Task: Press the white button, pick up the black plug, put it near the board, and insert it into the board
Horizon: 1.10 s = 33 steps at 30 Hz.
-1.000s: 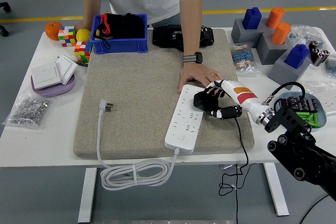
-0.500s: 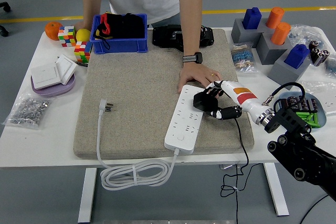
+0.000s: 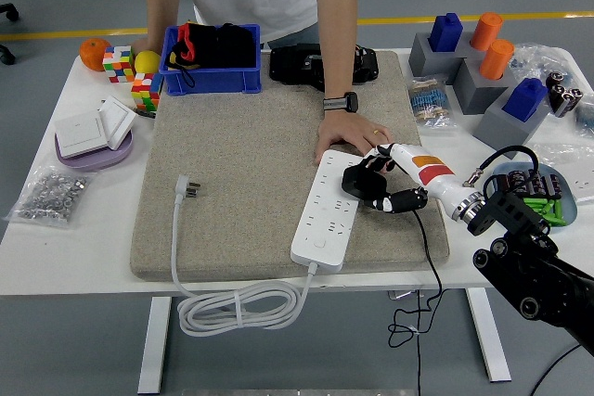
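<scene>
A white power strip (image 3: 327, 210) lies slanted on the grey felt mat (image 3: 251, 155), its white cable looping off the front edge to a loose white plug (image 3: 188, 188). My right hand (image 3: 382, 183) is curled around the black plug (image 3: 358, 179), holding it over the strip's right edge near its far end. The plug's black cord (image 3: 429, 257) trails down over the table's front edge. A person's hand (image 3: 345, 134) rests flat on the mat, touching the strip's far end. My left arm does not show.
A blue bin (image 3: 212, 60) and a black device (image 3: 320, 64) stand at the mat's far edge. Cubes, fruit and white switches sit at the left, a bag of screws (image 3: 51, 194) near the left front. Grey blocks with coloured pegs (image 3: 473, 57) stand at the right.
My right hand has stayed in place with the black plug; the person's hand and the strip have not moved.
</scene>
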Each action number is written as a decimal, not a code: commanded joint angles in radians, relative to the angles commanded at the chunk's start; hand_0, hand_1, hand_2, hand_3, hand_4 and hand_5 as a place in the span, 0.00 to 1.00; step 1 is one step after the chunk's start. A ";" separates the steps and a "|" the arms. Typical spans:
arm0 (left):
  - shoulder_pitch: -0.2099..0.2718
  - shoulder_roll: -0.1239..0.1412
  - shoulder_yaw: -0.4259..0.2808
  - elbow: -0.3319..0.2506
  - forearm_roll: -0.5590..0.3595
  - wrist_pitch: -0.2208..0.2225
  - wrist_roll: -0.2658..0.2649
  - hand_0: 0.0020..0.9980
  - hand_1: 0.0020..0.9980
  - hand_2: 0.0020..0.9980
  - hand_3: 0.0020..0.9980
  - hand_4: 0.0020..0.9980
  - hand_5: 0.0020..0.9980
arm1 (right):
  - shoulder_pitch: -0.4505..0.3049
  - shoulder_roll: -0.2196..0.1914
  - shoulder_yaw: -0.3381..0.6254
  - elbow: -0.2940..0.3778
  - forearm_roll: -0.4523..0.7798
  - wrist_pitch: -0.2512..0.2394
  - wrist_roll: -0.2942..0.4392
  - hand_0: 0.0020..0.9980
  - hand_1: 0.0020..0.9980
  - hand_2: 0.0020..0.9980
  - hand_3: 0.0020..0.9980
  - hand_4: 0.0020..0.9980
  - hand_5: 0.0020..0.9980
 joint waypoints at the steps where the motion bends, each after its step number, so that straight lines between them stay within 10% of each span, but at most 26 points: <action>1: 0.000 0.000 0.000 0.000 0.000 0.000 0.000 0.74 0.72 0.70 0.77 0.69 0.29 | 0.000 0.000 0.000 0.000 0.000 0.000 0.000 0.52 0.58 0.56 0.60 0.95 0.00; 33: 0.000 0.000 0.012 0.000 -0.003 0.000 0.003 0.74 0.72 0.70 0.76 0.68 0.29 | 0.000 0.002 -0.011 -0.001 0.011 -0.001 0.001 0.56 0.67 0.66 0.67 1.00 0.06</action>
